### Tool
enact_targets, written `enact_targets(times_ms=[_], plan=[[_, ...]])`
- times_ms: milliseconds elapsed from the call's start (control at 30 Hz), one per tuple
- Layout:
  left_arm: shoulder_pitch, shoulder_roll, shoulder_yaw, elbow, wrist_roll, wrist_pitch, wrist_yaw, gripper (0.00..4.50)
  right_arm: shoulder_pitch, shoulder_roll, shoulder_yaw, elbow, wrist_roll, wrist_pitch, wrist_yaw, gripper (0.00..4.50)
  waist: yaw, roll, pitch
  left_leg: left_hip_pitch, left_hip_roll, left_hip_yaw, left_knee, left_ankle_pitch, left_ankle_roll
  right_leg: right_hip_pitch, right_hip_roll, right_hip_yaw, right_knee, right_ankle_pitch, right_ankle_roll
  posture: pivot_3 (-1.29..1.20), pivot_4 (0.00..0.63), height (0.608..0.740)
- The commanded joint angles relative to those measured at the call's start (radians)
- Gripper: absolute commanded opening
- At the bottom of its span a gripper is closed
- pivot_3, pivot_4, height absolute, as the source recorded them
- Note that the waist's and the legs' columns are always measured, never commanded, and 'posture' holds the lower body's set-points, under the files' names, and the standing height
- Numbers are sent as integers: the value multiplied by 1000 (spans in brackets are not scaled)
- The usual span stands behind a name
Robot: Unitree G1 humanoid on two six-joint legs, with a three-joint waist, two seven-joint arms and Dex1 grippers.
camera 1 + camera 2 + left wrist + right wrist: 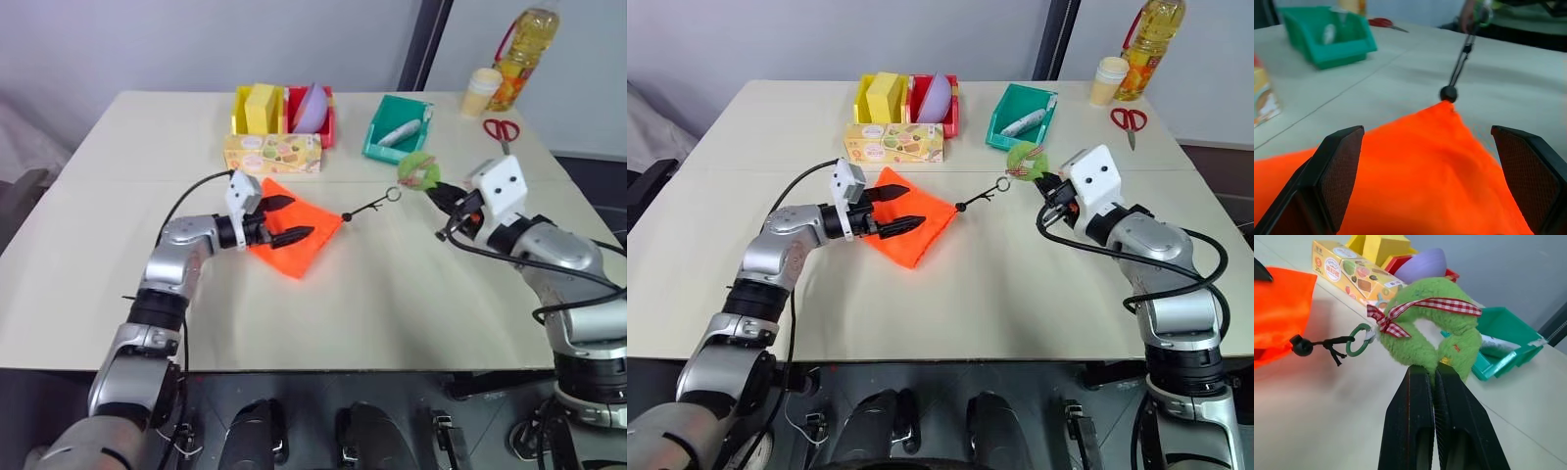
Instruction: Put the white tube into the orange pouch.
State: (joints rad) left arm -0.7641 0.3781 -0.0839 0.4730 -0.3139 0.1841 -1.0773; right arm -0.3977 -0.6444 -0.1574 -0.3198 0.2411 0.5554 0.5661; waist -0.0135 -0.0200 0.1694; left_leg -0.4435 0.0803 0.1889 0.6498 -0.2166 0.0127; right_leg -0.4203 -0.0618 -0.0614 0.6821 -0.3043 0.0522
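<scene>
Two grippers are working over the tabletop (pixel 392 313) as I watch. My left gripper (pixel 286 219) is hovering with its fingers spread wide, both above the orange pouch (pixel 299 235), which is lying flat left of centre. The left wrist view is showing me both finger pads (pixel 1342 171) above the fabric; I cannot tell whether they are touching it. My right gripper (pixel 1434 382) is pinching the fuzzy green tag (pixel 1435 328) with its fingers pressed together, holding it above the tabletop, with the dark cord (pixel 370 207) running from it back to the pouch. The right wrist view is revealing a red checked ribbon (pixel 1400 313) on the tag. Lying in the green bin (pixel 392 127) at the far side is the white tube (pixel 400 133).
</scene>
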Motion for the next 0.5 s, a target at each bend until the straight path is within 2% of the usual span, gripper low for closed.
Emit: enact_targets(times_ms=[33, 200, 300, 367, 500], plan=[[-83, -28, -17, 81, 33, -62, -38, 4451, -24, 4, -6, -36, 6, -27, -9, 0, 1, 0, 0, 0, 0, 0, 0, 0, 0, 0, 0, 0, 0, 0, 0, 0, 150, 727], [-186, -89, -29, 274, 123, -188, 24, 4451, -35, 10, 4, -44, 4, -26, -18, 0, -1, 0, 0, 0, 0, 0, 0, 0, 0, 0, 0, 0, 0, 0, 0, 0, 150, 727], [-195, -114, -29, 310, 183, -317, 109, 4451, -38, 16, 8, -57, 6, -20, -29, 0, -4, 0, 0, 0, 0, 0, 0, 0, 0, -1, 0, 0, 0, 0, 0, 0, 150, 727], [-147, -118, -58, 225, 251, -424, 180, 4451, -40, 29, 14, -65, 6, -14, -44, 0, -6, 0, 0, -1, 0, 0, 0, 0, 0, -1, 0, 0, 0, 0, 0, 0, 150, 727], [27, -81, -159, -36, 486, -616, 354, 4451, -48, 78, 2, -56, 23, 8, -86, 0, -4, 0, 0, -1, 0, 0, -1, 1, -1, -2, 0, 1, 1, 0, 0, 0, 150, 727]])
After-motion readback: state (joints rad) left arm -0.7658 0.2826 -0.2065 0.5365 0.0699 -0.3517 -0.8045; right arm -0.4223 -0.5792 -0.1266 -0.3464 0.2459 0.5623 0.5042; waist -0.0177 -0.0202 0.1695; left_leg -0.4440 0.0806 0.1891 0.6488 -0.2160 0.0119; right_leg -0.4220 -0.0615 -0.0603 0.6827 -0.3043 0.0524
